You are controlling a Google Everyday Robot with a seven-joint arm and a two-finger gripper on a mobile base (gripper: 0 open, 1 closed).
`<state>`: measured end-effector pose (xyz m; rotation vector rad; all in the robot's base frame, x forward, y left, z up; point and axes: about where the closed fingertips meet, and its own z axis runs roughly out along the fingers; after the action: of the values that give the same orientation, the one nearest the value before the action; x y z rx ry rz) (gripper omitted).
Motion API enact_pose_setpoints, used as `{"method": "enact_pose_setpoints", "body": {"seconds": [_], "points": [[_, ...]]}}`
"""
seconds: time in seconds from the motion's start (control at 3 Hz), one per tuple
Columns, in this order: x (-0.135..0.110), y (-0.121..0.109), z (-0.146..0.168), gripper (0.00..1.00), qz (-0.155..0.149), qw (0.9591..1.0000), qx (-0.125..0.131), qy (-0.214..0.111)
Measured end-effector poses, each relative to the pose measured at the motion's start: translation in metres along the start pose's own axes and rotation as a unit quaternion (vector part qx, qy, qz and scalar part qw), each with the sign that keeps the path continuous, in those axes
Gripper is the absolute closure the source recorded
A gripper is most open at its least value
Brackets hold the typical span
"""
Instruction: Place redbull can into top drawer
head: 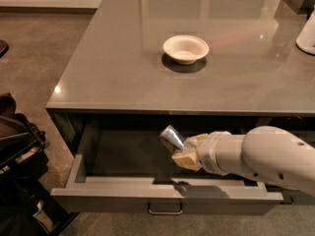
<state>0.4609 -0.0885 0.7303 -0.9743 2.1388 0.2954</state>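
Observation:
The top drawer (123,190) is pulled open below the grey counter, with a dark inside and a small metal handle (165,210) on its flat front. My gripper (184,151) reaches in from the right on a white arm (266,159) and is shut on the redbull can (171,138). The can is tilted, its shiny silver top pointing up and left. It hangs over the middle of the open drawer, well back from the drawer's front wall. Its lower part is hidden by the tan fingers (183,159).
A white bowl (185,48) sits on the grey counter (123,68) behind the drawer. A white object (307,33) stands at the counter's right edge. Dark bags and gear (17,146) lie on the floor at the left, close to the drawer's left corner.

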Motion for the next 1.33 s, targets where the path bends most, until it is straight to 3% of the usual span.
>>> {"method": "enact_pose_setpoints", "body": {"seconds": [0.67,1.0,1.33], "points": [[0.023,-0.011,0.023,1.0,0.023,0.9995,-0.007,0.019],[0.039,-0.01,0.033,0.82,0.03,0.999,-0.007,0.032],[0.039,-0.01,0.033,0.58,0.03,0.999,-0.007,0.033]]}}
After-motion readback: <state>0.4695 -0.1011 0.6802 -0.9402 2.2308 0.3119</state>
